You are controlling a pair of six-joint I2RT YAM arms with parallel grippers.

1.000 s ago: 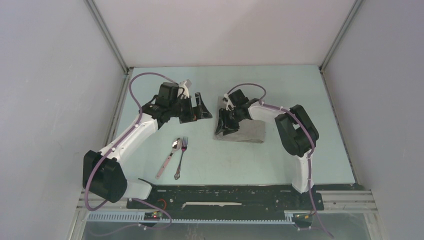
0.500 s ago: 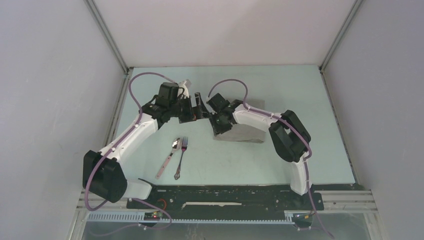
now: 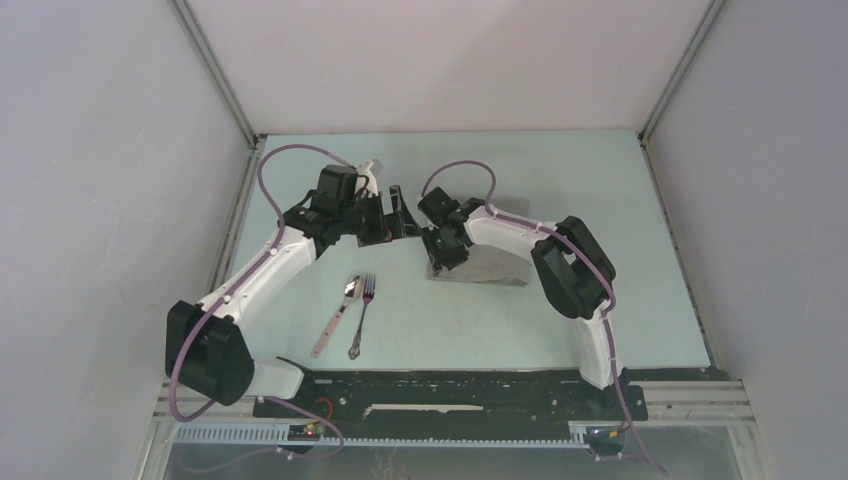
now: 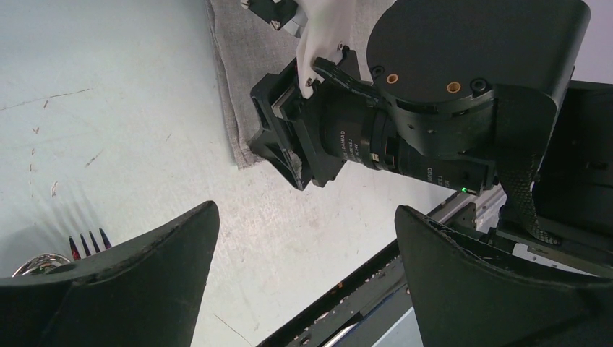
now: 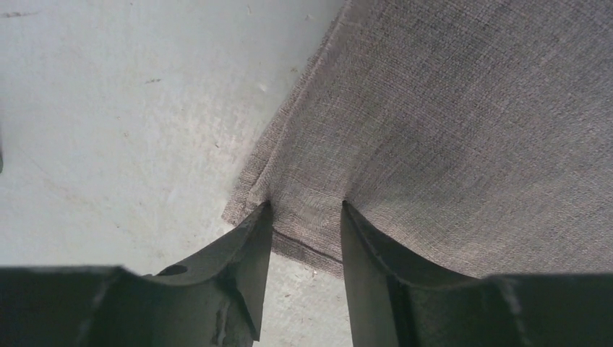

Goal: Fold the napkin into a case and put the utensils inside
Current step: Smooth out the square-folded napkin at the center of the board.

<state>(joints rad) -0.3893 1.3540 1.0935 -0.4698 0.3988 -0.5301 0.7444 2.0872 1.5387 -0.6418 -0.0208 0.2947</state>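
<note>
Entry one: plain grey woven cloth napkin (image 3: 492, 266), folded to a near-square, lying flat on the pale green surface (image 3: 600, 190).

Right hand (image 5: 303, 211): within the last second it has turned at the napkin's left near corner. Its fingers stand half apart with the tips planted astride that corner, and nothing is lifted. I judge it is about to pinch an edge to shape the case.

Left hand (image 3: 408, 214): spread wide, empty, unmoved, just left of the napkin.

Pink-handled metal spoon (image 3: 338, 314) and all-metal fork (image 3: 362, 314): side by side, well left of the napkin, on its near side, untouched.

Writing: small white print on the black right wrist housing (image 4: 463, 65), unreadable.
</note>
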